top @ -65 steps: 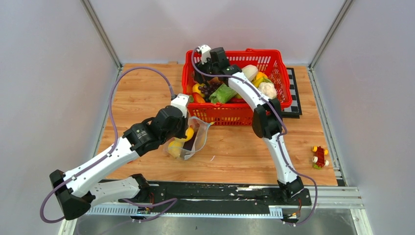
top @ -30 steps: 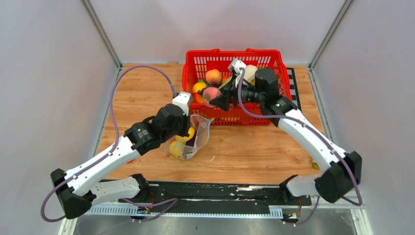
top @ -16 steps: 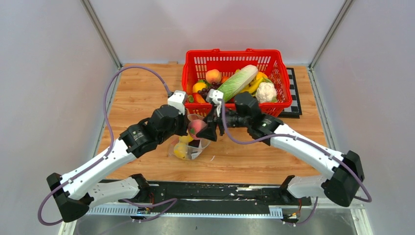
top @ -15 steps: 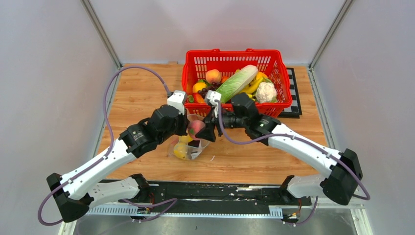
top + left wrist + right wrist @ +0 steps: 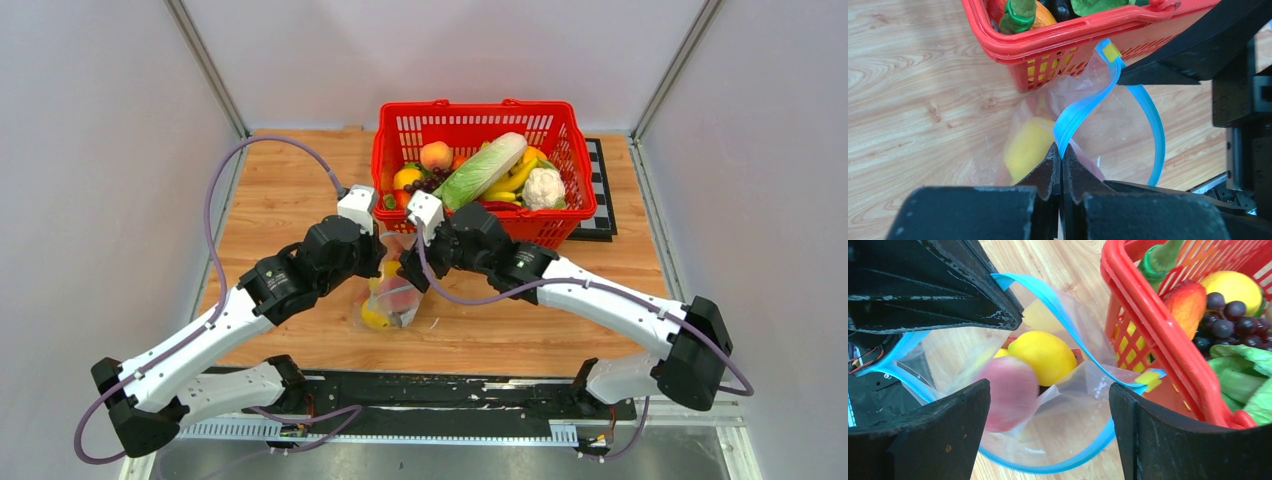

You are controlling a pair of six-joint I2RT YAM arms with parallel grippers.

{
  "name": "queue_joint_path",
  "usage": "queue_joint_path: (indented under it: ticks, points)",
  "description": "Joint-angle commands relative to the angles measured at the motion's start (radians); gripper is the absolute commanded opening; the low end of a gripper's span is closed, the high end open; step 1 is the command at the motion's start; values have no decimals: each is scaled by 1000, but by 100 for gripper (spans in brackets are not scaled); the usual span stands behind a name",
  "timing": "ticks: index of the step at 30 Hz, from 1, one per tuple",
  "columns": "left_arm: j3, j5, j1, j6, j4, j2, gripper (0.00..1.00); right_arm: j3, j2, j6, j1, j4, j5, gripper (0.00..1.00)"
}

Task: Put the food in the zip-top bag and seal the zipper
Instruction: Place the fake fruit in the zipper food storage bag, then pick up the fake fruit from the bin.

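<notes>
The clear zip-top bag (image 5: 392,298) stands open on the wood table in front of the red basket (image 5: 560,222). My left gripper (image 5: 1061,150) is shut on its blue zipper strip (image 5: 1083,107) and holds the mouth open. My right gripper (image 5: 1048,430) is open right above the mouth, with the zipper (image 5: 1063,305) looping below it. A pinkish peach (image 5: 1010,392), blurred, sits between the fingers in the bag's mouth, beside a yellow round fruit (image 5: 1045,355) inside. Yellow fruit shows through the bag wall (image 5: 1028,145).
The red basket (image 5: 1148,315) holds another peach (image 5: 434,155), grapes (image 5: 1225,315), a long green-white cabbage (image 5: 485,168), a banana (image 5: 515,180) and a white cauliflower (image 5: 545,186). A small toy piece (image 5: 1153,376) is the bag's yellow zipper tab. A checkered board (image 5: 600,190) lies behind right.
My right arm carried the peach from the basket to the bag's mouth and opened its jaws; the peach has dropped free. My left gripper kept hold of the zipper.
</notes>
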Motion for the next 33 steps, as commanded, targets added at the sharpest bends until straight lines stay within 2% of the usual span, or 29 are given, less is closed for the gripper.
queue_joint_path:
  ticks: [1, 5, 7, 10, 15, 19, 24, 27, 33]
  points:
    - [6, -32, -2, 1, 48, -12, 0, 31, -83, -11, 2, 29, 41, 89]
    - [6, -44, -2, 3, 47, -6, 0, 1, -156, 9, 0, 82, 113, 90]
    - [4, -51, -2, 3, 48, -4, 0, -8, -179, 12, -6, 135, 219, 92]
    - [1, -53, -2, 5, 54, -2, 0, 56, -133, 50, -67, 125, 300, 91]
    - [0, -51, -2, 3, 46, -4, 0, 287, 63, 140, -213, -34, 257, 83]
    - [-11, -57, -2, 0, 43, -17, 0, 460, 227, 98, -268, -99, 213, 84]
    - [-6, -65, -2, 5, 24, -20, 0, 731, 475, 42, -349, -302, 70, 83]
    - [-7, -71, -2, 8, 26, -16, 0, 851, 600, 11, -381, -361, 28, 88]
    - [5, -53, -2, 13, 27, 3, 0, 1204, 868, -58, -415, -553, -50, 96]
